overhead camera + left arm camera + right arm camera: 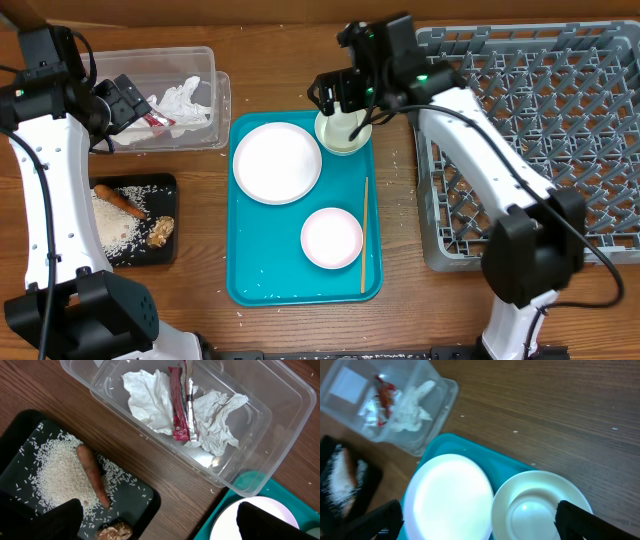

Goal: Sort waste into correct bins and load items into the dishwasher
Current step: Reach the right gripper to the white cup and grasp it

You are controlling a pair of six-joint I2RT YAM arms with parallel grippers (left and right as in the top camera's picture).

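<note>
- The wooden table [290,60] looked hard and smooth, with a few white grains strewn about. Bare wood lay between the tray and the rack.
- The grey rack [590,130], at right of frame, showed no dish among its pegs, so slots seemed plentiful.
- The teal tray [255,270], at centre, looked slick. Dishes would likely skate on it if nudged.
- The tub [200,65], upper left, held the napkin [150,400] and wrapper [180,410].
- The black tray [142,502] below it held rice [60,475], a carrot [92,477] and a brown lump [114,531]. The left gripper [157,510] hung over these, fingers spread and empty.
- The large plate [277,162], at the tray's upper left, looked stiff, glossy and breakable. I'd take it by the rim.
- The small plate [331,238], lower centre, seemed much the same, only lighter.
- The bowl [540,505] sat in the tray's upper right corner, just beside the large plate. The right gripper [477,512] hovered above it, fingers wide apart and holding nothing. Its raised rim seemed the only hold.
- The chopstick [364,235] lay flat along the tray's right edge. It looked light and thin, and awkward to pinch.
</note>
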